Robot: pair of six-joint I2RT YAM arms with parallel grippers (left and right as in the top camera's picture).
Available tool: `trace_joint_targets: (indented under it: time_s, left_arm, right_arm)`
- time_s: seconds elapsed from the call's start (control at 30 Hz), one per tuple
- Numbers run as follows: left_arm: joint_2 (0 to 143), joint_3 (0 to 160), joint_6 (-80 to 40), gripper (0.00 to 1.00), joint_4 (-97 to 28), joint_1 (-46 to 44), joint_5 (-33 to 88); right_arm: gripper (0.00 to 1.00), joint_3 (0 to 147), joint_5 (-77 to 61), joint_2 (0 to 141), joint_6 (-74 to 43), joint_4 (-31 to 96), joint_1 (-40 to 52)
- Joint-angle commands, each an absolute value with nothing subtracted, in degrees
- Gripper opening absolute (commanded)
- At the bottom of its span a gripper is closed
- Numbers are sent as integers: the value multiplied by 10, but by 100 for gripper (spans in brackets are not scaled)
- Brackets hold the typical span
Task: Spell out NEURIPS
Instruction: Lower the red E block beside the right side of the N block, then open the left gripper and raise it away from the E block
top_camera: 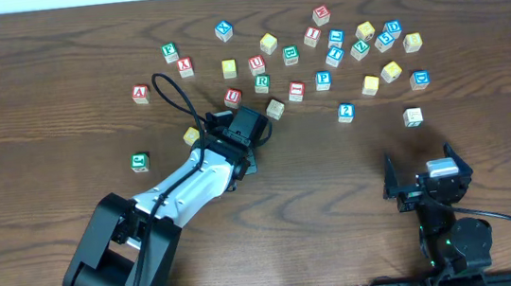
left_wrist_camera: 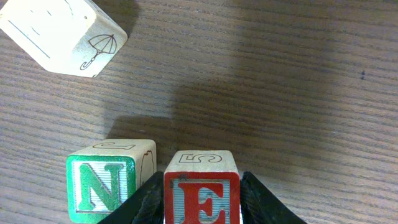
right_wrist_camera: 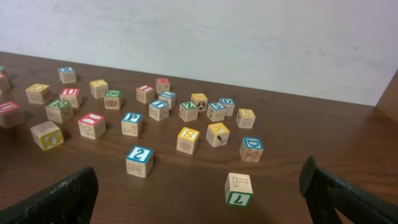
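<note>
In the left wrist view a red E cube (left_wrist_camera: 202, 193) rests on the table just right of a green N cube (left_wrist_camera: 101, 190). My left gripper (left_wrist_camera: 202, 186) has a black finger against each side of the E. From overhead the left gripper (top_camera: 235, 128) covers both cubes. Beyond it lie a red U (top_camera: 233, 97), green R (top_camera: 262, 82), red I (top_camera: 297, 90) and blue P (top_camera: 323, 80). A yellow-faced cube (top_camera: 191, 135) sits by the left wrist. My right gripper (top_camera: 423, 182) stands wide open near the front edge, holding nothing.
A plain cube with an umbrella drawing (left_wrist_camera: 62, 34) lies just beyond the N and E. Several other letter cubes are scattered across the back right. A green 7 cube (right_wrist_camera: 239, 188) sits ahead between the right fingers, a blue 2 cube (right_wrist_camera: 140, 160) farther left, and a green cube (top_camera: 139, 161) alone at left.
</note>
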State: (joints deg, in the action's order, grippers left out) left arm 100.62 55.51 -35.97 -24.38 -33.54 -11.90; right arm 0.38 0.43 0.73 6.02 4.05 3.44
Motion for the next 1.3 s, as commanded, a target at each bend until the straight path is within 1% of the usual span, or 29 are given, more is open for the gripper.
trace_joint_targets:
  time_s: [0.0, 1.27]
  left_arm:
    - [1014, 547, -356, 38, -248, -335, -118]
    - [982, 577, -306, 38, -248, -335, -118]
  right_arm:
    - [99, 3, 5, 6, 52, 43, 29]
    - [99, 3, 5, 6, 52, 43, 29]
